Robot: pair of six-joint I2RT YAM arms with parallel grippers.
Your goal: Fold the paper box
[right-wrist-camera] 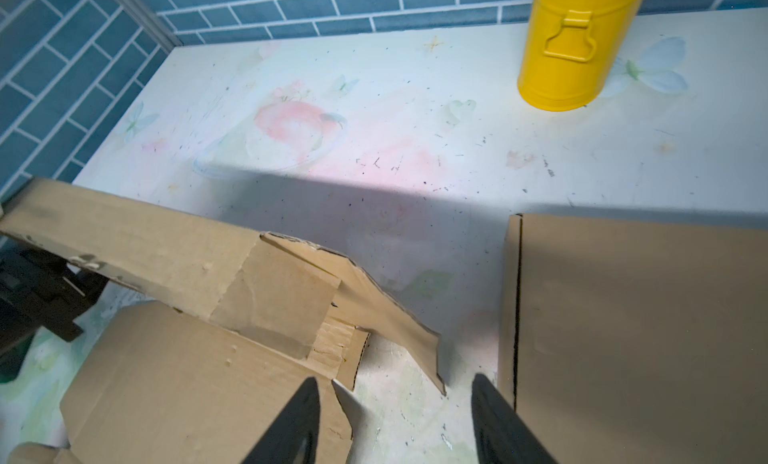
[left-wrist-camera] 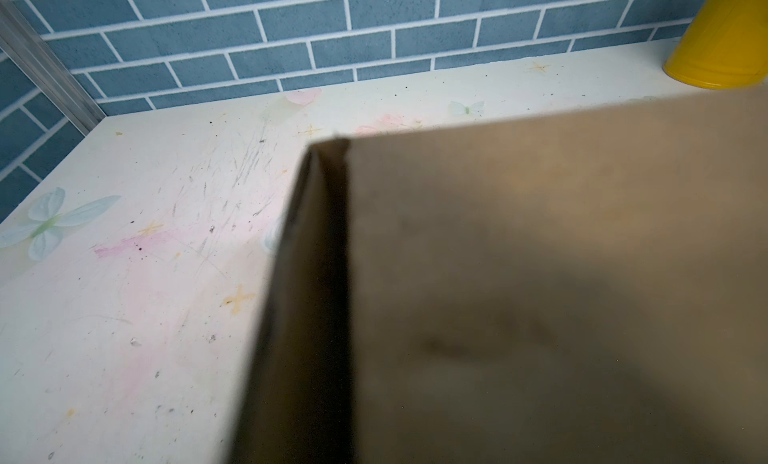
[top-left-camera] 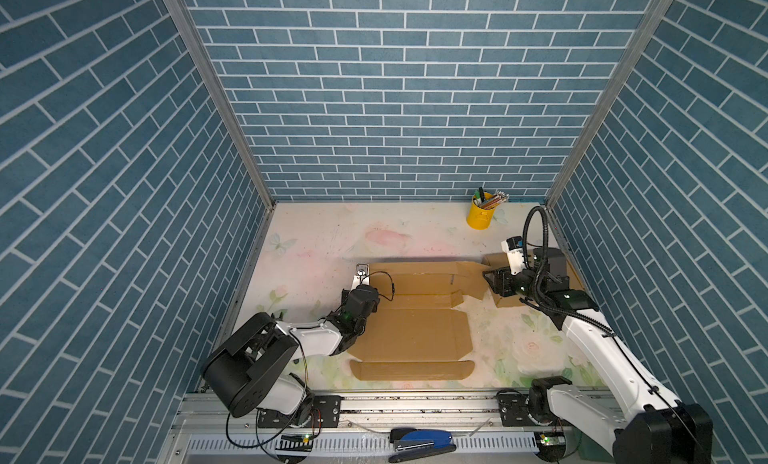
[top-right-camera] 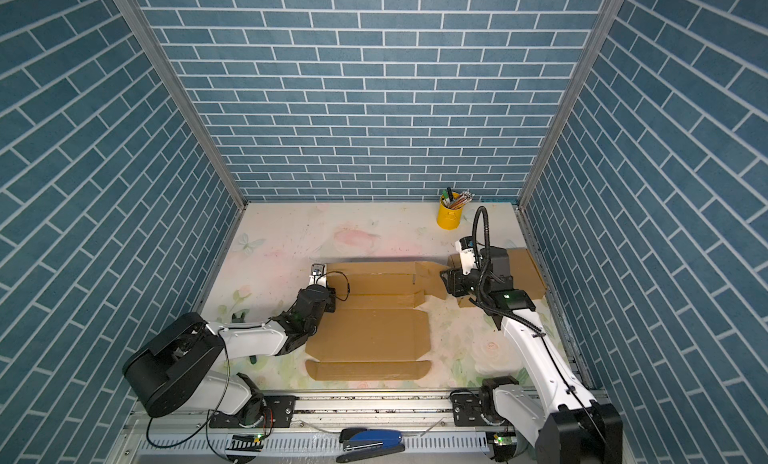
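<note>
Left hand (top-left-camera: 361, 279) was closed on the left end of the rear flap of the paper box (top-left-camera: 411, 333), holding that flap raised off the worktop (top-left-camera: 324, 233); cardboard hid its fingers in the wrist view. Right hand (right-wrist-camera: 395, 383) was about half open and empty, low over the worktop between the box's right flap and a separate cardboard panel (right-wrist-camera: 623, 316). The rest of the box lay flat, mid-worktop. A yellow pot (top-left-camera: 478, 216) at the rear right held pens (top-left-camera: 493, 200). Both arms reached low.

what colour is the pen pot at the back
Yellow. The pot shows best in the right wrist view.
</note>
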